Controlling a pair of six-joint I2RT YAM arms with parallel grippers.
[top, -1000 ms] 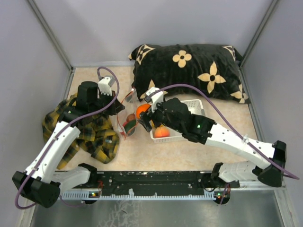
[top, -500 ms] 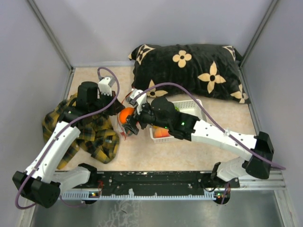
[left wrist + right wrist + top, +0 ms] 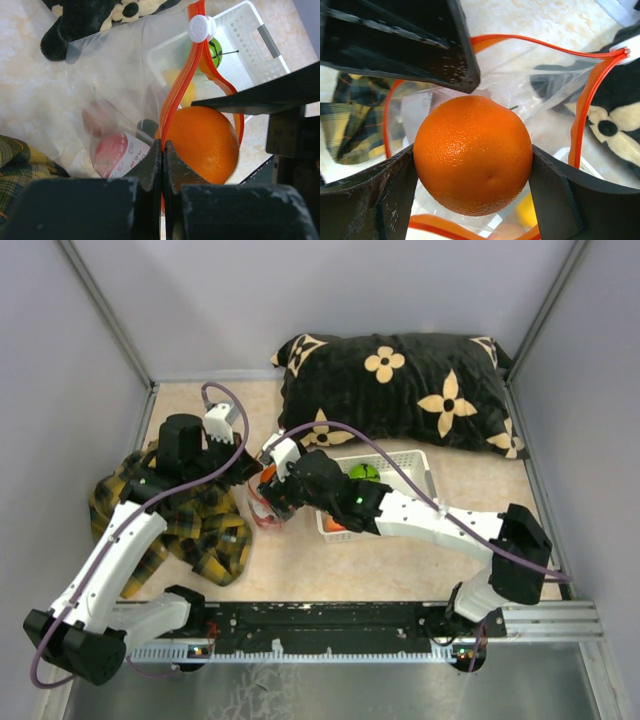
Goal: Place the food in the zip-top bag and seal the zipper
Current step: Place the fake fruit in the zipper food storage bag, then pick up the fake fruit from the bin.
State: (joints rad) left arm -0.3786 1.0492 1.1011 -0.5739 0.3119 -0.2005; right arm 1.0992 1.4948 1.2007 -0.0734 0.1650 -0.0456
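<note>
My right gripper (image 3: pixel 472 167) is shut on the orange fruit (image 3: pixel 472 155) and holds it in the open mouth of the clear zip-top bag (image 3: pixel 530 85). It also shows in the top view (image 3: pixel 268 474). My left gripper (image 3: pixel 162 145) is shut on the bag's red-orange zipper strip (image 3: pixel 179 85), with its white slider (image 3: pixel 201 27) at the far end. A red fruit (image 3: pixel 112 150) lies inside the bag. The green striped fruit (image 3: pixel 215 50) and the yellow fruit (image 3: pixel 187 92) sit in the white basket (image 3: pixel 245 30). Another orange-coloured fruit is in the basket too.
A black flowered pillow (image 3: pixel 400 380) lies along the back. A plaid cloth (image 3: pixel 200 525) lies at the left under my left arm. The white basket (image 3: pixel 410 465) stands just right of the bag. Grey walls close in the table.
My right gripper has carried the orange fruit leftward from above the basket into the bag's mouth. My left gripper has kept hold of the zipper strip.
</note>
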